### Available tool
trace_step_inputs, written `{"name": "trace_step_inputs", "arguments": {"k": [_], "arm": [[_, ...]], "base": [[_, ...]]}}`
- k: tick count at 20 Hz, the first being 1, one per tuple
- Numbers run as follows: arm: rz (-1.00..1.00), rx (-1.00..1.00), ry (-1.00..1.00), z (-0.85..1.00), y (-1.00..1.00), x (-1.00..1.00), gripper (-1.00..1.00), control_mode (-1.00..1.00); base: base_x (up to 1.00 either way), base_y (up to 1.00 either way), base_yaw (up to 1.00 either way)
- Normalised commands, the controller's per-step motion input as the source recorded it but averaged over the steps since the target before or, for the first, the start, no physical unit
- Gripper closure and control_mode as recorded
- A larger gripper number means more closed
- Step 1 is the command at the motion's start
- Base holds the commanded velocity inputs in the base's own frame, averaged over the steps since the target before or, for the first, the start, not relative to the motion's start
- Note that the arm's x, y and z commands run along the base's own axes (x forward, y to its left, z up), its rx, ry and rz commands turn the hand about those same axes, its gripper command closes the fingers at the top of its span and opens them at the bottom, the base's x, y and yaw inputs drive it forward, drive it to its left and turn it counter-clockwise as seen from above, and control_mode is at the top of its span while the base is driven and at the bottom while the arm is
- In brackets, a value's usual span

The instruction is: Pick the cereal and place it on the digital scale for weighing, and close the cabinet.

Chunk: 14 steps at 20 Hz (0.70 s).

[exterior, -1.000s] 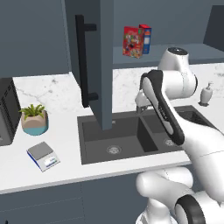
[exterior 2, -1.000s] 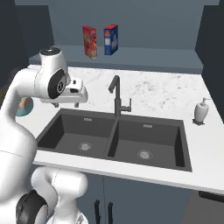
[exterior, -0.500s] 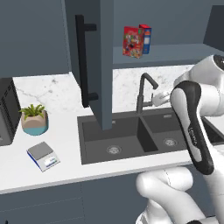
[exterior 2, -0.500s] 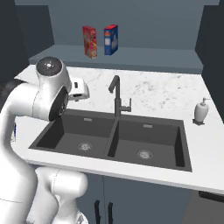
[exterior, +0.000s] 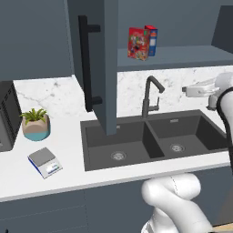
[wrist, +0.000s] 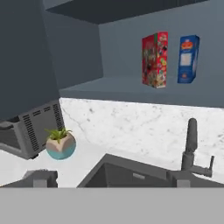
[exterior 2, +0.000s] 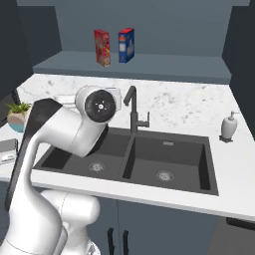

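Cereal [wrist: 155, 60] stands upright on the open cabinet [exterior: 107, 68] shelf, long axis vertical, just beside a blue box [wrist: 188, 59]. From the hand camera it lies up and ahead of the jaws — well apart. The pictures show the fingertips; by the recording, jaws wide, nothing held. Digital scale [exterior: 44, 161] waits on the counter by the plant pot [exterior: 36, 129].

No text could be read anywhere. The cereal [wrist: 155, 59] carried a busy coloured print on its front, but no word or brand came out clear. The blue box [wrist: 188, 59] beside it on the shelf bore a red patch at the top and a pale panel below, both too blurred to read. The scale [exterior: 44, 162] showed no legible digits on its display.
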Motion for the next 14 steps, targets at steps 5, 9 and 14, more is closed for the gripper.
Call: {"name": "trace_step_inputs", "arguments": {"k": [5,9,14], "arm": [[0.13,0.16,-0.43,0.68,-0.27,0.0,-1.0,-1.0],[0.14,0.13,-0.36,0.64,-0.26,0.0,-1.0,-1.0],[0.13,0.05,-0.09,0.66,-0.05,0.12,-1.0,-1.0]], "base": [[0.0,0.0,0.0],[0.0,0.0,0.0],[0.0,0.0,0.0]]}}
